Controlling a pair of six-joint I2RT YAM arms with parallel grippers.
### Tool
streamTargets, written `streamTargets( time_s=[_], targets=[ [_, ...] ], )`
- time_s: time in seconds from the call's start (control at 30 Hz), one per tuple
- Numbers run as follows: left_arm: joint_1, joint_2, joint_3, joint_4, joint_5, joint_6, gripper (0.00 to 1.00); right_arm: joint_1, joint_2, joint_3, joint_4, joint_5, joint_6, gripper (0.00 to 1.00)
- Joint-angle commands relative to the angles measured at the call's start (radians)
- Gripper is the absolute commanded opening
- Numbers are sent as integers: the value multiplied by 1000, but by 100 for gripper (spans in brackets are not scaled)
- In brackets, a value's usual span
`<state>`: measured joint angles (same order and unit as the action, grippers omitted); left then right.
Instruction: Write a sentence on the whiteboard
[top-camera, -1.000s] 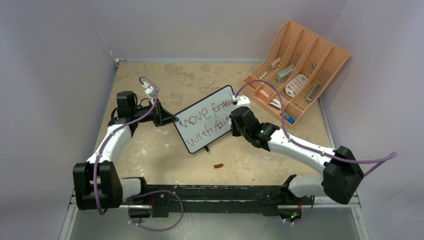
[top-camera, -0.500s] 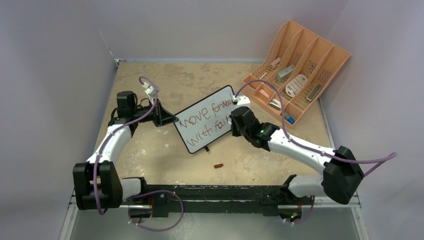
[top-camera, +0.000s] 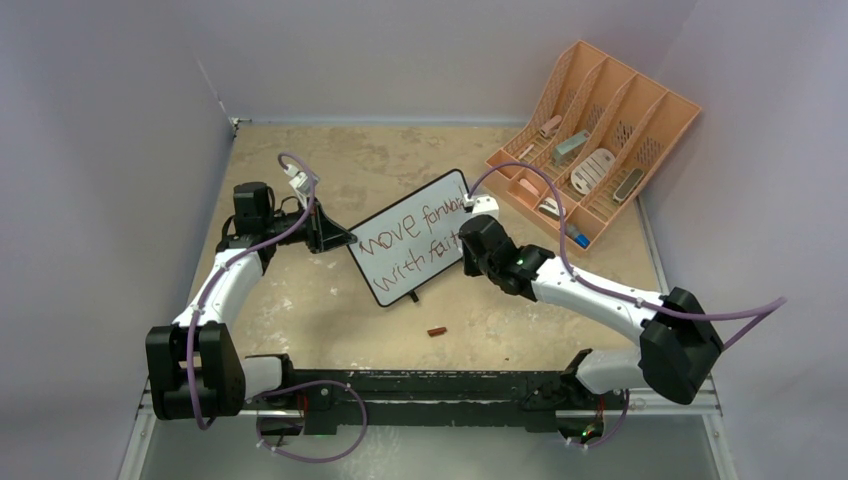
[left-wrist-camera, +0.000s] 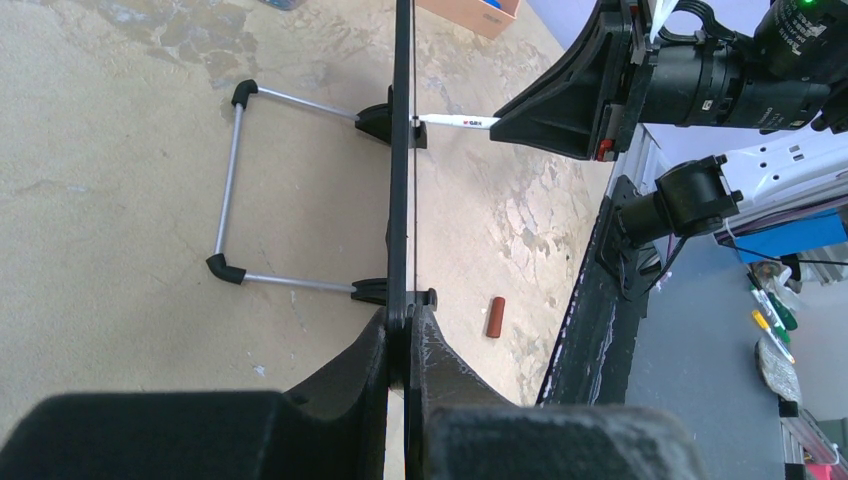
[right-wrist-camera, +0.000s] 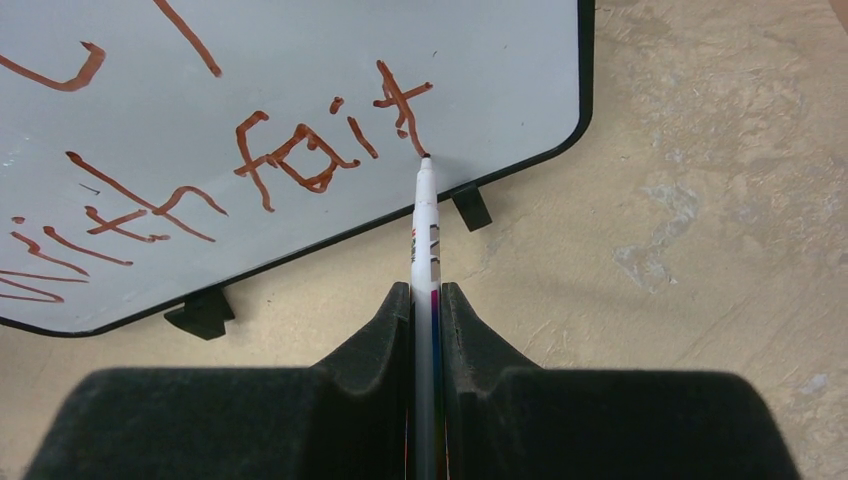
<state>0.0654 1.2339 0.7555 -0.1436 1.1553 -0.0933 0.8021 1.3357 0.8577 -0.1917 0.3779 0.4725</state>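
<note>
Right arm's elbow and wrist have shifted slightly left since a second ago; the left arm and board sit unchanged. The last red stroke now reads as a finished "t".

Small white rectangular whiteboard (top-camera: 410, 250) with a thin black frame stands mid-table, tilted on its black feet, long axis running near-left to far-right. It reads "move forward / with fait".

Left gripper (left-wrist-camera: 405, 340): black jaws pressed together on the board's left edge, steadying it.

Right gripper (right-wrist-camera: 426, 295): jaws pinching a slim white marker (right-wrist-camera: 424, 230). The marker's long axis points straight from the gripper at the writing face, with its tip touching the foot of the "t".

Key relation: only a narrow strip of blank white lies between that tip and the board's rounded right corner. Judgement: one more letter seems due, so the right arm, the only one on the writing face, must lift and step right, keeping strokes small.

Red-brown cylindrical cap (top-camera: 437, 331) lies on the tan table (top-camera: 300, 300), near of the board.
</note>
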Motion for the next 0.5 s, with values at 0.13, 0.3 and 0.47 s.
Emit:
streamTargets(
  time_s=[0.13,0.3,0.47],
  targets=[
    [9,-17,13,19,6,21,0,-6,-14,28,29,73,15,0],
    [9,-20,12,19,6,21,0,-7,-20,39,43,77,2,0],
    [9,-22,11,18,1,20,0,-7,-51,41,38,54,-9,0]
  ],
)
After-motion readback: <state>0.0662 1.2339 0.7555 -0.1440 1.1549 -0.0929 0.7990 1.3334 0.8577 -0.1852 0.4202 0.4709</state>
